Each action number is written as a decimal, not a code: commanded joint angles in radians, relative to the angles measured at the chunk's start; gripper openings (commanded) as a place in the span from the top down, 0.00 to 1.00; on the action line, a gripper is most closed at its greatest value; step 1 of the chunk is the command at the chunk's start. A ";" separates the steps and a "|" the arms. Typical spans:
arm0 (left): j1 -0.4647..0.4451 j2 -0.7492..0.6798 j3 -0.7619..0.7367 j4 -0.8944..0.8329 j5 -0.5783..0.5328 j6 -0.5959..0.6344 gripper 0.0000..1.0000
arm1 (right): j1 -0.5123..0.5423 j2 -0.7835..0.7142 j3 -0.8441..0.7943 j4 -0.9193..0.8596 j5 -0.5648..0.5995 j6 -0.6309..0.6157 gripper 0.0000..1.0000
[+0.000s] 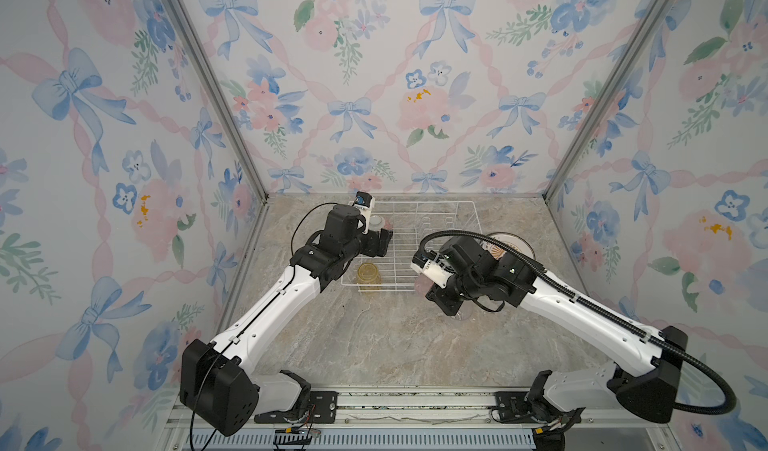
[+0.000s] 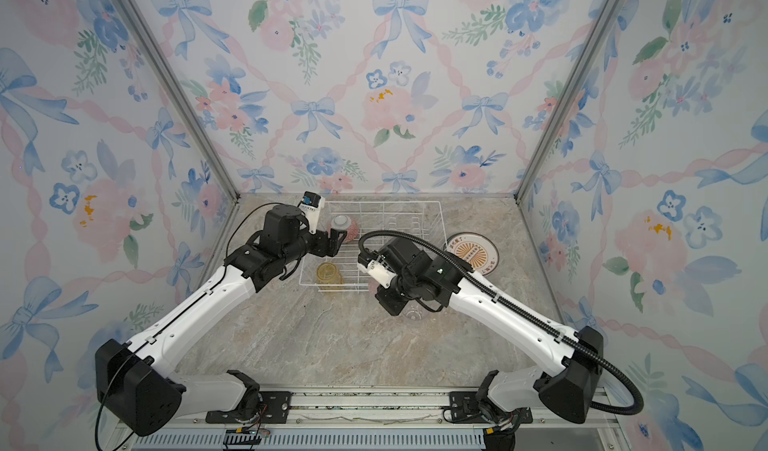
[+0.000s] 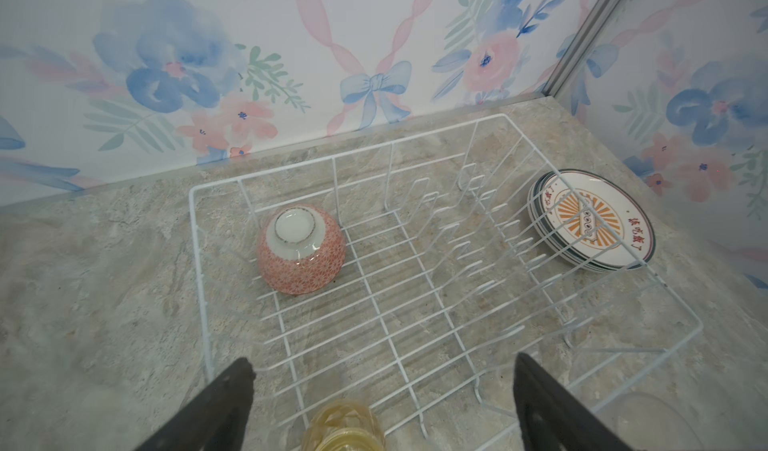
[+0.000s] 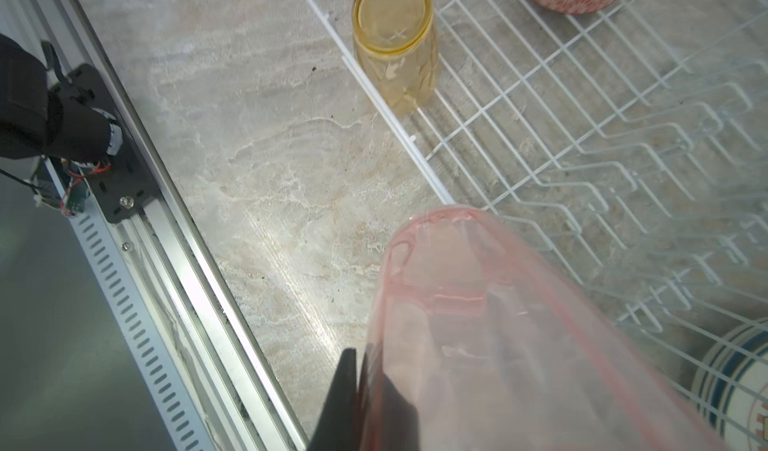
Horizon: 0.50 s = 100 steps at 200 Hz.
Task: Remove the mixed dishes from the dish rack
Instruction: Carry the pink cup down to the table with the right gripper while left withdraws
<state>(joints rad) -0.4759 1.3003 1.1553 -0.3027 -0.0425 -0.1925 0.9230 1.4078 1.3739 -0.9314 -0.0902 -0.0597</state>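
Pink tumbler: clamped in right gripper, above tabletop beside dish rack. Lower it upright, clear of the wire rim.
Left gripper: spread wide, empty, over dish rack. Bowl and yellow tumbler sit inside.

dish rack middle open, bowl far corner
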 commanded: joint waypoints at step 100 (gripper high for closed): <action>0.072 -0.095 -0.049 -0.030 -0.008 0.019 0.07 | 0.113 0.390 0.152 -0.215 0.170 -0.141 1.00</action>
<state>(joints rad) -0.4152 1.2140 1.1229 -0.3214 -0.0654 -0.1902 1.0294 1.7611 1.4868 -1.0939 0.0505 -0.1658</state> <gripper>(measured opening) 0.929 0.080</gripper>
